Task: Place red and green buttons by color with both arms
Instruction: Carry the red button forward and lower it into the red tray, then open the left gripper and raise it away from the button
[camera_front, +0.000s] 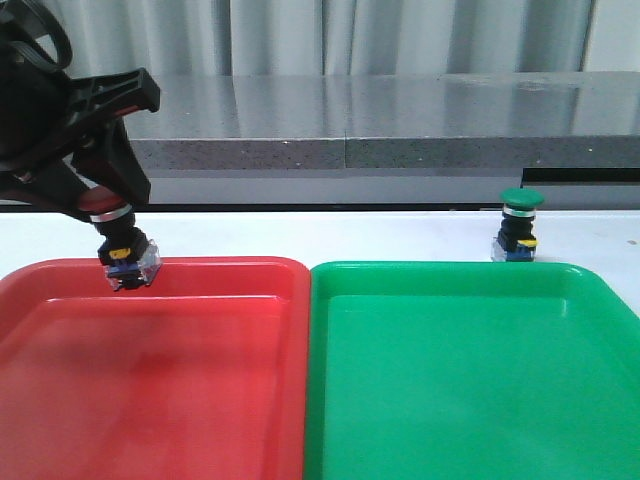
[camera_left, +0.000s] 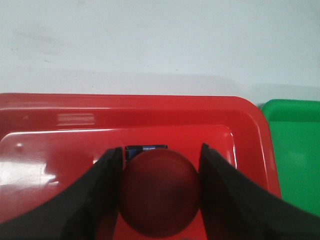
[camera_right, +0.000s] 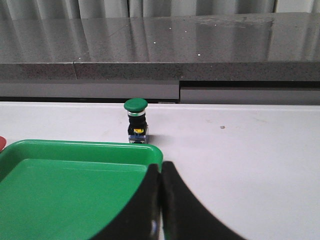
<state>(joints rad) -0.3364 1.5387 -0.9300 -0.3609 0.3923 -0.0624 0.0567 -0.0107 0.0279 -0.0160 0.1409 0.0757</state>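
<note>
Nearest me lie two glossy plastic trays side by side, the red tray (camera_front: 200, 340) on my left and the green tray (camera_front: 470, 370) on my right, their inner rims touching or nearly so.

My left gripper (camera_front: 100, 200) is clamped on the dark red mushroom-cap button (camera_front: 118, 240), one finger (camera_left: 100, 200) pressed to each side of the cap. I hold it in the air, slightly tilted, over the red tray's far rim near its outer corner, base downward.

My right gripper (camera_right: 160, 210) has its fingers pressed together with nothing between them, at the green tray's near outer corner.

Beyond the green tray's far rim, the green mushroom-cap button (camera_front: 519, 226) stands upright on the white tabletop (camera_front: 380, 235), just behind that rim, with bare table around it. Farther back runs a grey stone-like ledge (camera_front: 400, 110).
</note>
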